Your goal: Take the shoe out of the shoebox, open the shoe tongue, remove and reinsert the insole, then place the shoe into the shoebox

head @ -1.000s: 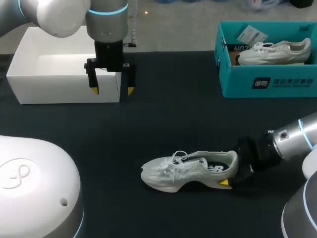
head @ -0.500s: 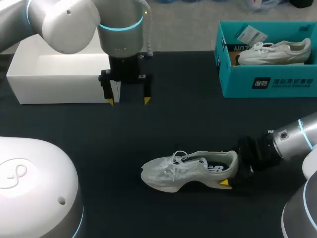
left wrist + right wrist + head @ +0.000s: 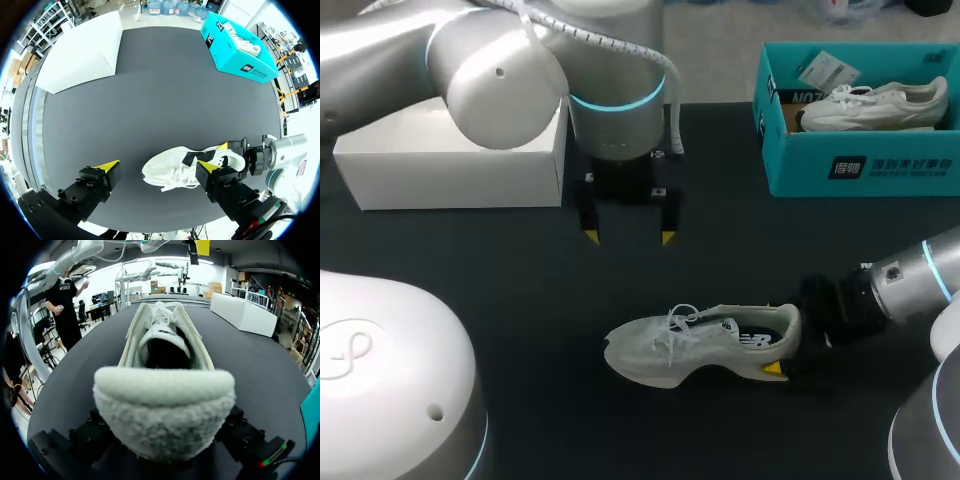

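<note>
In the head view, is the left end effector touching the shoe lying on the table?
No, the left end effector hangs open, with dark table showing between its yellow tips and the shoe.

In its wrist view, the shoe hides the right pincer's fingertips.

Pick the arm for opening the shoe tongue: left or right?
Left, likely. The left end effector hangs open and empty, close to the shoe; the right end effector is shut on its back end, steadying it.
</note>
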`<move>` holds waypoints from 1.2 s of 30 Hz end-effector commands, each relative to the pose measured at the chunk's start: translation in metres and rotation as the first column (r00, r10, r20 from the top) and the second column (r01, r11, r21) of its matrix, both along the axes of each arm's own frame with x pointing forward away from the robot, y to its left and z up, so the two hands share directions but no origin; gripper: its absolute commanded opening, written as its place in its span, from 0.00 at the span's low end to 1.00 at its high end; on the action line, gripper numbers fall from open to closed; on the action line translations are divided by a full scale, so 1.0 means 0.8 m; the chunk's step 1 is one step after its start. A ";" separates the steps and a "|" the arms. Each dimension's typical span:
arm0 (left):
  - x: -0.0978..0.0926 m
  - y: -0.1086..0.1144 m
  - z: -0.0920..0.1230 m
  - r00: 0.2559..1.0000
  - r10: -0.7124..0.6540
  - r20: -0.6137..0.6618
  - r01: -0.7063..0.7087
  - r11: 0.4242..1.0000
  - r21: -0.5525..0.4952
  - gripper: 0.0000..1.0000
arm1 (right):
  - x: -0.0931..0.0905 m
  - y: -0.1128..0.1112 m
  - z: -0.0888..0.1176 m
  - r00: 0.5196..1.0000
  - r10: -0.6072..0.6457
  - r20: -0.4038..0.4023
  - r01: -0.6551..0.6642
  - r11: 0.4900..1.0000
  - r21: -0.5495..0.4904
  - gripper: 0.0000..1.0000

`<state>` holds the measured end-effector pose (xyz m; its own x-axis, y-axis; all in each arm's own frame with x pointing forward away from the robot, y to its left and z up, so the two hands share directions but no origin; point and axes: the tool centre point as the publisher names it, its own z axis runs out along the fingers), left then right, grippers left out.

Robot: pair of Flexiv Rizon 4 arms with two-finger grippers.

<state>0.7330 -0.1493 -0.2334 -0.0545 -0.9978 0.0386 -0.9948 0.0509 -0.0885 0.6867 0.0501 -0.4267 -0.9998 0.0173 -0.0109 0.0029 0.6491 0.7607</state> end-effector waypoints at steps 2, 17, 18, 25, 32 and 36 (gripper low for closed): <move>-0.016 -0.026 -0.028 1.000 0.001 -0.022 -0.002 1.000 -0.016 1.00 | -0.001 0.002 -0.002 1.000 -0.002 0.002 0.002 1.000 -0.005 0.00; -0.059 -0.085 -0.075 0.994 -0.058 -0.091 0.055 0.998 -0.033 1.00 | -0.001 0.002 -0.002 1.000 -0.002 0.002 0.002 1.000 -0.005 0.00; -0.061 -0.087 -0.076 0.994 -0.059 -0.091 0.057 0.998 -0.031 1.00 | -0.001 0.002 -0.002 1.000 -0.002 0.002 0.002 1.000 -0.005 0.00; -0.068 -0.101 -0.087 0.992 -0.078 -0.099 0.075 0.997 -0.030 1.00 | -0.001 0.002 -0.002 1.000 -0.002 0.002 0.002 1.000 -0.005 0.00; -0.073 -0.123 -0.096 0.986 -0.123 -0.111 0.122 0.992 -0.015 1.00 | -0.001 0.002 -0.002 1.000 -0.002 0.002 0.002 1.000 -0.005 0.00; -0.076 -0.134 -0.102 0.981 -0.156 -0.116 0.159 0.987 0.016 1.00 | -0.001 0.002 -0.002 1.000 -0.002 0.002 0.002 1.000 -0.005 0.00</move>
<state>0.6706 -0.2400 -0.3095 -0.2021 -0.9773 0.0639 -0.9788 0.2038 0.0201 0.6867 0.0501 -0.4267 -0.9998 0.0174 -0.0109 0.0030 0.6491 0.7607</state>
